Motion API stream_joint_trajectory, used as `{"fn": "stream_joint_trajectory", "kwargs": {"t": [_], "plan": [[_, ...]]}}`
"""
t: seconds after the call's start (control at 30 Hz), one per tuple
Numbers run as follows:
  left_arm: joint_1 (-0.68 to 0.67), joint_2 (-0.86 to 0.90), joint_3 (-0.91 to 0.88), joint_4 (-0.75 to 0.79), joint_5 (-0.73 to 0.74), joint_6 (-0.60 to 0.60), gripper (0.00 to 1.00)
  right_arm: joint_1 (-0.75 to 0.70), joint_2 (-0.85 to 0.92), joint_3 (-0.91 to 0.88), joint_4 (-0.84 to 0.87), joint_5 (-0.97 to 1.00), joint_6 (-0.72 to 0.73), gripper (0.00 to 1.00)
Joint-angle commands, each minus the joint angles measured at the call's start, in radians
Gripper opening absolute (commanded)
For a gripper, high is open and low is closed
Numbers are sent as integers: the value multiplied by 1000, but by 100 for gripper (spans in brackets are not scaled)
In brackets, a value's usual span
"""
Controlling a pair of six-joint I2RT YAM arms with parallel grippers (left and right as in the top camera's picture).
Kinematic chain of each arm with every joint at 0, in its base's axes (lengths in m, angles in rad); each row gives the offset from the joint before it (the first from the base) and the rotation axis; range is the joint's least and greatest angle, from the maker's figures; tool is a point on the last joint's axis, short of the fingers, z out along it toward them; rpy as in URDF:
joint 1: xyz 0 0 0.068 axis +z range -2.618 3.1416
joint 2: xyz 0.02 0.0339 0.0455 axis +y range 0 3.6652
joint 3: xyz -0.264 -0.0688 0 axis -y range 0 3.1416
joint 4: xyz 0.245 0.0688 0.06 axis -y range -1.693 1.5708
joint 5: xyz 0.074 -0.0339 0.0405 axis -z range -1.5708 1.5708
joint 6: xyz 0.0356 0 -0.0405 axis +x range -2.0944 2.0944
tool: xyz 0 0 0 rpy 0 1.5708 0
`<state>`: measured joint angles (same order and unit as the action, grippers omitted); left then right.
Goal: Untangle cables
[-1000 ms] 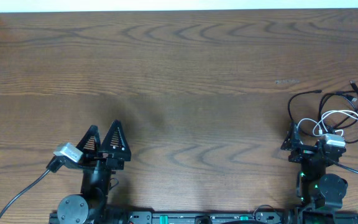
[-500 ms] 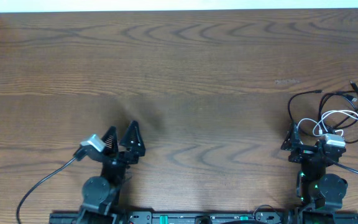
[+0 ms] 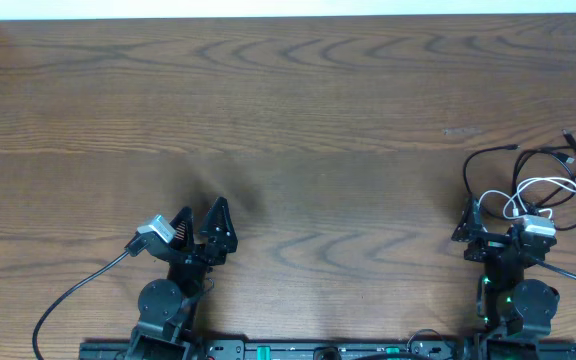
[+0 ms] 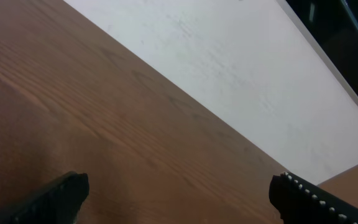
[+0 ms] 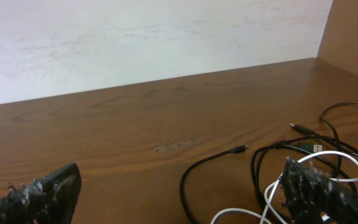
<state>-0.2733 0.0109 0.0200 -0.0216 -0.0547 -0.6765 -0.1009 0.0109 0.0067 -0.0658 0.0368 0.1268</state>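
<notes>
A brown wood-grain table [image 3: 298, 120] fills the overhead view. The two cords lie in one loose heap at its right edge, about midway between the near and far sides.

The thin black cable [image 3: 480, 158] is the larger of the two. It makes several wide loops, and one small plug end points toward the far side. The shorter thin white cable [image 3: 548, 181] curls inside those loops and the black strands cross it, so the two are tangled together.

The right gripper [image 3: 496, 212] sits at the near right with its jaws spread wide and nothing between them. The heap lies just beyond it and a little to its right. One black loop runs close past its left finger, and the white curl lies close to its right finger, but the pictures do not show whether either cord touches it. In the right wrist view the right gripper [image 5: 182, 186] faces the far side. The black cable [image 5: 194, 168] arcs across the wood ahead of the open jaws, and the white cable [image 5: 331, 153] bends around the right-hand finger [image 5: 319, 190].

The left gripper [image 3: 202, 207] is at the near left, well apart from both cords. It is also wide open and empty, and it is angled slightly to the right. In the left wrist view the left gripper [image 4: 179, 183] has only bare wood between its fingertips, with a pale wall beyond.
</notes>
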Motion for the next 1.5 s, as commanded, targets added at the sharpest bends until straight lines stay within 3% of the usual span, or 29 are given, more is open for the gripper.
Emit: {"fn": "stream_joint_trajectory", "kwargs": {"t": [0.0,0.57,0.93,1.47], "plan": [[-5,-10,-16,-43,-17,10,98,-4,-6,-2,-2,-2,14,99],[-3,-10,-16,-44,-17,10,98,-4,-6,-2,-2,-2,14,99],[174,-10,-16,-44,-17,10,98,-4,-6,-2,-2,-2,14,99],[181,-8,-16,-44,-17,10,98,-4,-6,-2,-2,-2,14,99]]}}
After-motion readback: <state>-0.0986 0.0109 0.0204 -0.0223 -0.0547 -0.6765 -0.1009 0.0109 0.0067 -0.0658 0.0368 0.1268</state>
